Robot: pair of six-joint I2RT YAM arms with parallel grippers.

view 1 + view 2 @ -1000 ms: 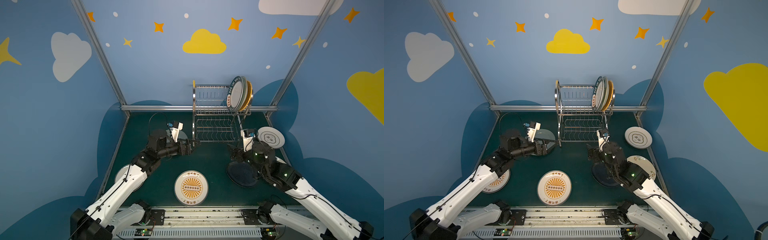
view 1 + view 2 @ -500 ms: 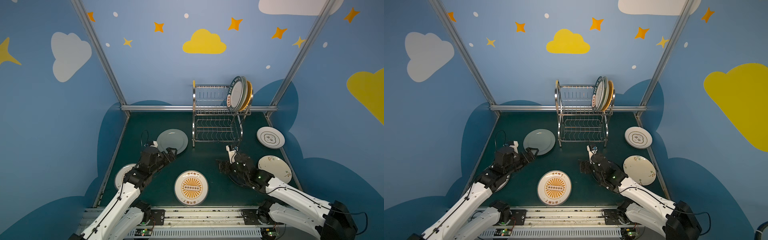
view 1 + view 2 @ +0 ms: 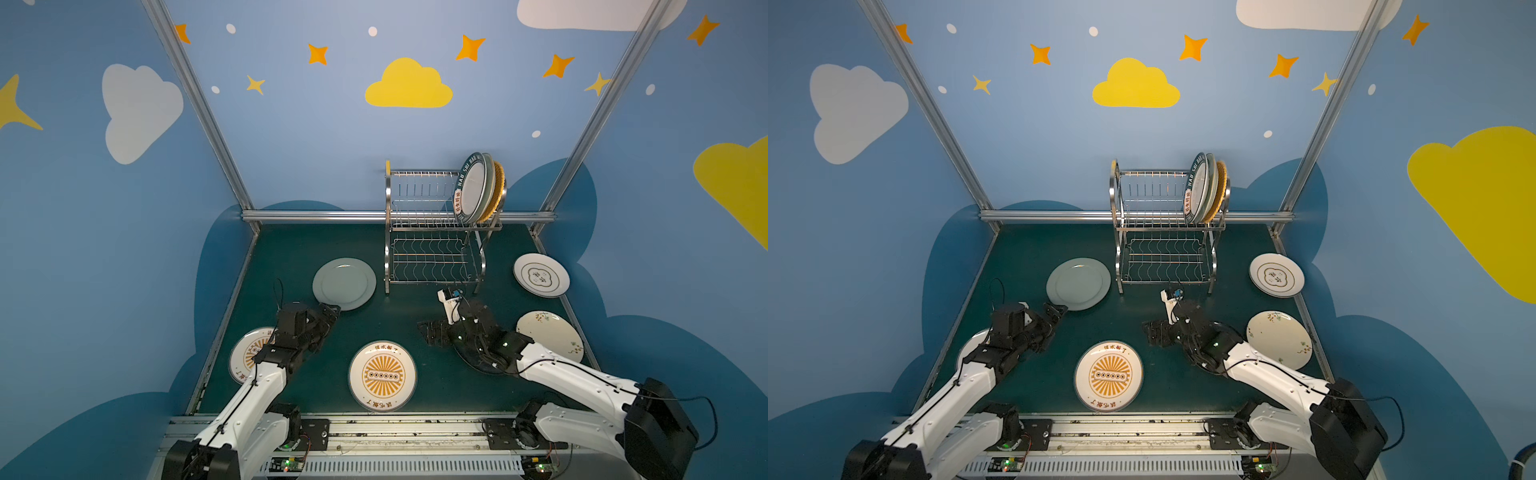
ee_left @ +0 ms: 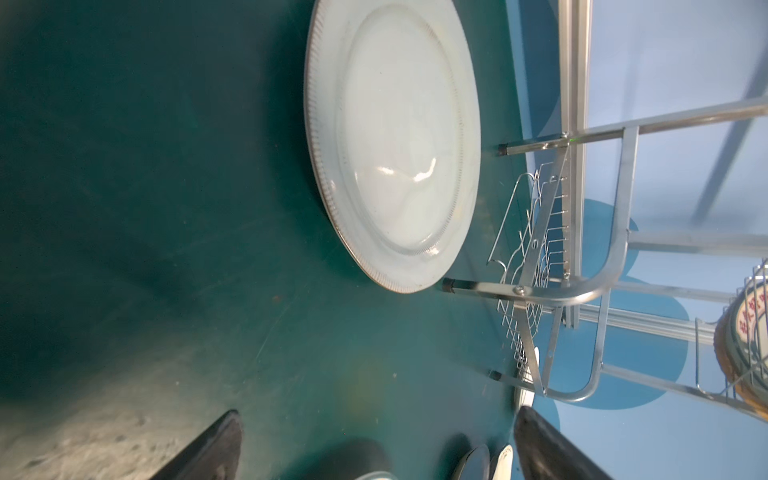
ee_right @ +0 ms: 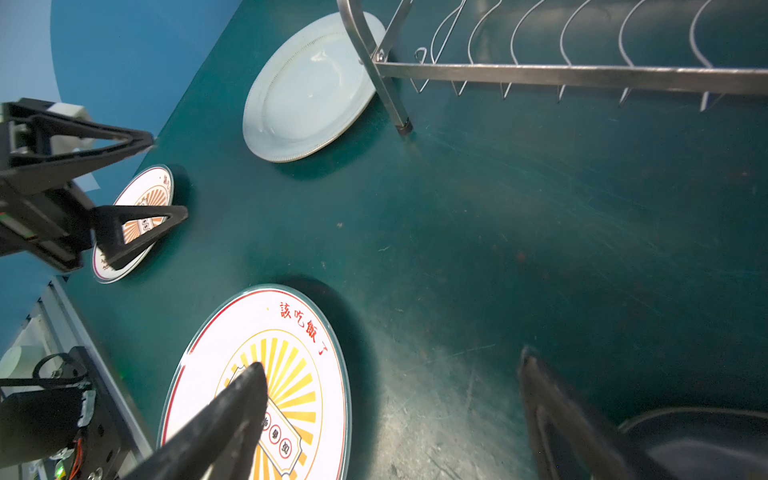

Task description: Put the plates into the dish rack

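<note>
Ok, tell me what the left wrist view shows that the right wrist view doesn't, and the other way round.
Only the left wrist view: the standing plates in the upper tier of the dish rack, at the picture's edge.
Only the right wrist view: the nearer sunburst plate and the farther sunburst plate, both flat on the table, the farther one partly behind the left gripper, which is seen from outside with its jaws open.
Both: the grey-green plate lying flat beside the dish rack's leg, and the rack's wavy lower shelf.
</note>
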